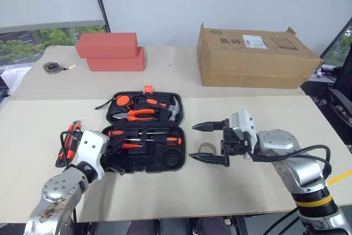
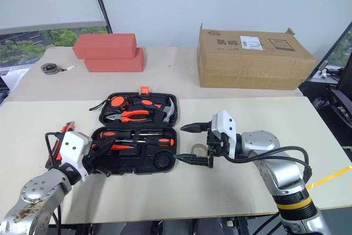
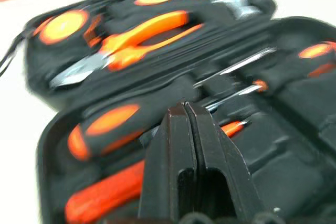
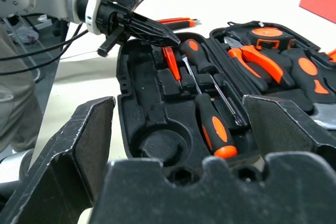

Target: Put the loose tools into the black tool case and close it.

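The left tool covers the near-left corner of the black tool case, so what sits in that recess cannot be told. The grey tape roll is half hidden behind the right tool. The utility knife is partly screened by the left wrist. The brown cardboard box's label print is too small to read.

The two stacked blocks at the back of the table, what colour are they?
The blocks are a plain salmon red, with no pattern. The left eye view shows them best.

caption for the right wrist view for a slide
Left tool shut over the open black tool case; right tool open.
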{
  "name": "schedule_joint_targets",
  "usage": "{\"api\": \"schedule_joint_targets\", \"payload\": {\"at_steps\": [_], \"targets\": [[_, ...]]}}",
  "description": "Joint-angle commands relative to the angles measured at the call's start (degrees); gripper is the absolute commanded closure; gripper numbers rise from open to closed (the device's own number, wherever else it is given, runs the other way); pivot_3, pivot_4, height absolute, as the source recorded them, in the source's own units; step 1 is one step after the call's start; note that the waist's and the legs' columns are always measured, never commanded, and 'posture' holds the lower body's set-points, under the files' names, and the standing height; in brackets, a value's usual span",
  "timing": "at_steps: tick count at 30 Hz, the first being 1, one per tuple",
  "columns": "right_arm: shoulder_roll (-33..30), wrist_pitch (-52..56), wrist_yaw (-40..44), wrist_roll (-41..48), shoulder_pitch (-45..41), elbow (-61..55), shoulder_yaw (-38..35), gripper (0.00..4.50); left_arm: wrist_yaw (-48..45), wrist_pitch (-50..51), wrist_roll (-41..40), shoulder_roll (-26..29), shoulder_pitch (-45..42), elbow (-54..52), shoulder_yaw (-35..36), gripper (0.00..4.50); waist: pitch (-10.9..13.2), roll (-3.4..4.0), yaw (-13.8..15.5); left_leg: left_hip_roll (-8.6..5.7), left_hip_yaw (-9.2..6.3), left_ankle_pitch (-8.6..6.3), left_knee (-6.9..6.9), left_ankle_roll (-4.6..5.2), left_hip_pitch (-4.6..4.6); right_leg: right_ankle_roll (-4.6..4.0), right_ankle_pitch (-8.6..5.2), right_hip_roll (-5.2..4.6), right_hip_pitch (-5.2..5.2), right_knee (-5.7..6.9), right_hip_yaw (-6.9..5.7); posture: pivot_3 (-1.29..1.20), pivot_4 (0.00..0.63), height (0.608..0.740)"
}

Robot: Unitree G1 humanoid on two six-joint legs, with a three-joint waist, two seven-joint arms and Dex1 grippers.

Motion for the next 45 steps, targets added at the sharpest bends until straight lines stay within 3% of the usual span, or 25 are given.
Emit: {"api": "schedule_joint_targets", "payload": {"at_steps": [1,17,28,34,39,45], "targets": [[0.28,-1.33,0.62,0.27,-1.04,-0.44,-0.26,0.0,3.21,0.28,1.93,-0.88,0.03,-0.71,-1.04,4.42,0.0,0.0,-0.01,-0.01,-0.02,-0.01,0.0,-0.01,0.01,0.0,0.0,0.0,0.03,-0.01,-0.01,0.0,0.15,0.712],[0.11,-1.37,-0.68,-0.06,-0.97,-0.89,-1.08,0.0,4.18,5.49,3.89,0.46,-4.35,7.63,-6.89,4.42,-0.23,0.39,0.13,-0.01,-0.05,-0.14,-0.01,-0.23,0.29,-0.01,-0.01,-0.02,0.33,-0.04,-0.02,0.0,0.15,0.712],[0.53,-1.39,-0.52,-0.43,-1.71,-0.24,-0.75,0.0,5.98,5.16,4.22,-1.87,-0.95,9.79,-6.38,4.42,-0.54,0.91,-0.02,0.0,-0.11,-0.19,-0.11,-0.28,0.63,-0.23,-0.17,-0.12,0.6,-0.07,-0.03,0.0,0.15,0.712],[0.76,-1.47,0.4,-0.51,-2.79,0.81,-0.4,0.0,7.51,-3.92,1.58,-6.94,-1.99,6.38,-1.08,4.42,-0.58,0.99,-0.24,0.0,-0.11,-0.19,-0.14,-0.28,0.61,-0.22,-0.17,-0.13,0.56,-0.1,-0.02,0.0,0.15,0.712],[1.21,-1.68,1.49,-0.41,-3.88,1.91,-0.02,0.0,10.42,-11.24,-0.55,-11.0,-3.7,3.39,5.8,4.42,-0.34,0.56,-0.24,0.01,-0.24,-0.19,-0.12,-0.28,0.34,-0.16,-0.13,-0.32,0.43,-0.18,-0.11,0.0,0.15,0.712],[2.96,-1.23,2.21,0.91,-5.83,2.89,-0.38,0.0,17.79,-10.23,-3.2,-11.56,-6.44,3.84,16.17,4.42,-0.33,0.53,-0.23,-0.06,-0.29,-0.25,-0.13,-0.11,0.16,-0.01,-0.04,-0.29,0.42,-0.32,-0.14,0.0,0.15,0.712]]}}
